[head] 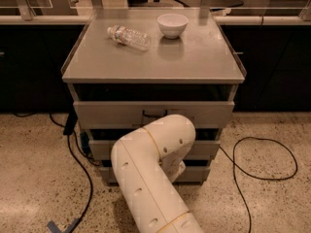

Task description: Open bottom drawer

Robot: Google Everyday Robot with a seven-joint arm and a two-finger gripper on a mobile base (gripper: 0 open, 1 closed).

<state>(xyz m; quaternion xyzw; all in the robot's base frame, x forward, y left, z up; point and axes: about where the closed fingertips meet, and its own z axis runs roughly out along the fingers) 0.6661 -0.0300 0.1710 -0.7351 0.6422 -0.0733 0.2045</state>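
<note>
Gripper [179,171] sits low against the cabinet front, tucked behind the bend of the white arm [146,178]; only a small pale part shows, so open or closed cannot be told. Bottom drawer [200,174] is the lowest of three grey fronts, just above the speckled floor [34,178]; the arm covers its middle and handle, and only its two ends show. Middle drawer [99,149] is also largely covered. Top drawer [107,114] is in plain view, its dark handle partly behind the arm. On the cabinet top [204,62]: clear plastic bottle [129,37] lying on its side, white bowl [172,24] upright to its right, apart from it. Black cables [262,159] loop on the floor either side
</note>
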